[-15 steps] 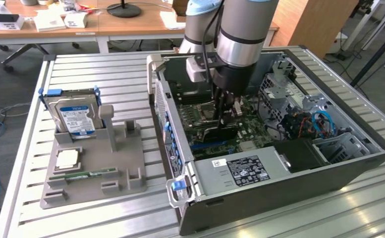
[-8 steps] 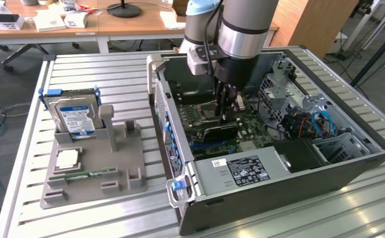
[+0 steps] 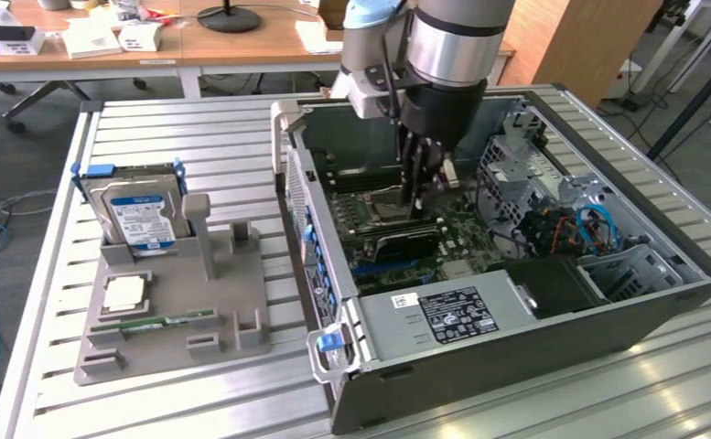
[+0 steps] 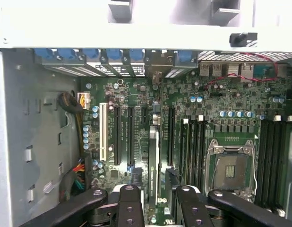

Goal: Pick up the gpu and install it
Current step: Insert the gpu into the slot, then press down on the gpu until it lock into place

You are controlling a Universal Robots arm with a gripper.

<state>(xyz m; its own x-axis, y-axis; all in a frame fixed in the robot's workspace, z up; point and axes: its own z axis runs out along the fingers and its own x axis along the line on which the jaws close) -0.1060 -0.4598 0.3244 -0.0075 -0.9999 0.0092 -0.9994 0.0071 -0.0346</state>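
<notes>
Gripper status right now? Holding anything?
Gripper: part open and empty, above the motherboard slots inside the open case.

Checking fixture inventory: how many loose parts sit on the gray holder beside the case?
3: hard drive upright at the far end, CPU chip flat mid-holder, memory stick lying near the front. The holder's posts could hide something small.
</notes>
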